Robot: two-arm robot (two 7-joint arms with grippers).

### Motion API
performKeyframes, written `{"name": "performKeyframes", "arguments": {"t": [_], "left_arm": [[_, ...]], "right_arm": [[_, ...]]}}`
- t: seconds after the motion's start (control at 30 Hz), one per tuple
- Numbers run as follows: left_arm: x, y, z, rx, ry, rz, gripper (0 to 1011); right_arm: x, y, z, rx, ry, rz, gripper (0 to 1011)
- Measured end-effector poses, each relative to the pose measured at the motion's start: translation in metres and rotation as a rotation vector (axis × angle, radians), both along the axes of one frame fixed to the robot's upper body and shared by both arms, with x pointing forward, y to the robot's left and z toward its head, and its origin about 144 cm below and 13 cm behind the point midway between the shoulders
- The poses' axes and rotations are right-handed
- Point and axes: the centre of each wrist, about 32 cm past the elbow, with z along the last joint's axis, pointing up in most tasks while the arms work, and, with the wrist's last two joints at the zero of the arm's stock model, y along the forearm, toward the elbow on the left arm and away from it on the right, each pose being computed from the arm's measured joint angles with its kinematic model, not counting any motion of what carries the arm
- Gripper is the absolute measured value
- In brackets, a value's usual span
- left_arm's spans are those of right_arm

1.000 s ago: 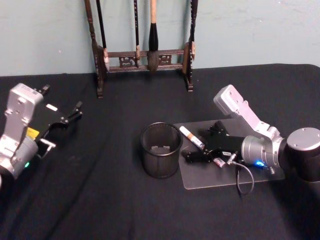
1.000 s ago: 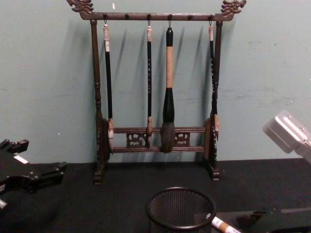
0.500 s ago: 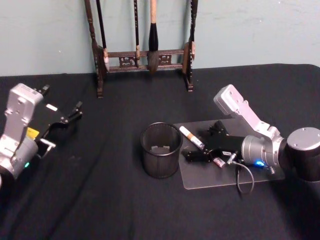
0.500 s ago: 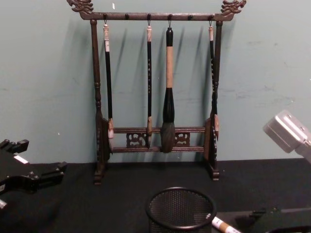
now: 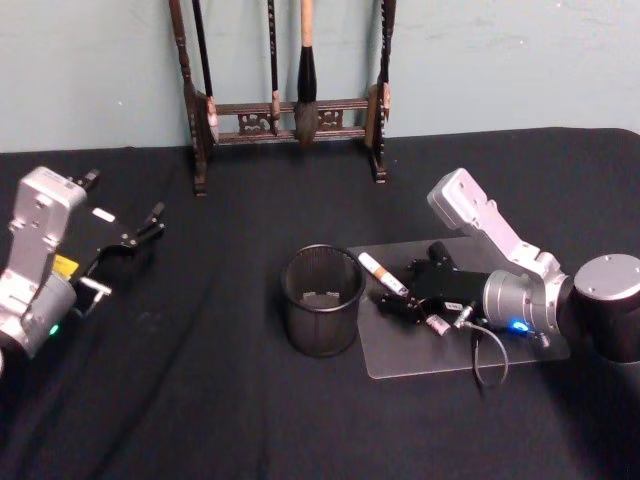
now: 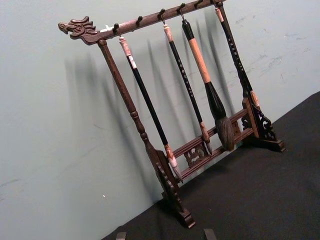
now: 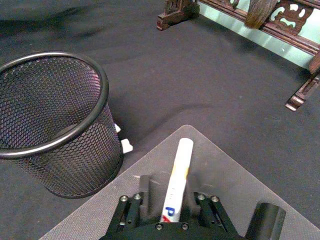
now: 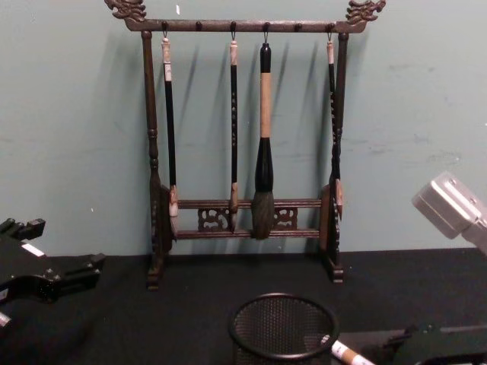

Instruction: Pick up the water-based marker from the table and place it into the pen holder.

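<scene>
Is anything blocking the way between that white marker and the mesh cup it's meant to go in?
Nothing visible does. The right gripper is closing its jaws around the marker beside the cup; between them lie just grey mat and black cloth. It would likely need to rise over the cup's rim.

Right end effector (image 5: 398,287) closing — left (image 5: 125,250) splayed

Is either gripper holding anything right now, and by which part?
The right gripper is still closing around the marker's printed end, not yet holding it; the left gripper is open and holds nothing.
</scene>
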Motion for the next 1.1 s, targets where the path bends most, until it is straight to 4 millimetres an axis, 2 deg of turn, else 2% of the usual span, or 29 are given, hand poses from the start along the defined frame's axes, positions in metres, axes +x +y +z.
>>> {"name": "performKeyframes", "arguments": {"t": [0.23,0.27,0.4,0.8,1.1], "left_arm": [[0.0,0.0,0.0,0.0,0.0,0.0,1001],[0.0,0.0,0.0,0.0,0.0,0.0,1001],[0.0,0.0,0.0,0.0,0.0,0.0,1001],[0.0,0.0,0.0,0.0,0.0,0.0,1001],[0.0,0.0,0.0,0.0,0.0,0.0,1001]], "right_arm": [[0.0,0.0,0.0,0.0,0.0,0.0,303],[0.0,0.0,0.0,0.0,0.0,0.0,246],[0.0,0.0,0.0,0.001,0.0,0.0,164],[0.0,0.0,0.0,0.001,0.0,0.0,164],[-0.0027,-0.0051,0.0042,0.083,-0.072,-0.026,164]]}}
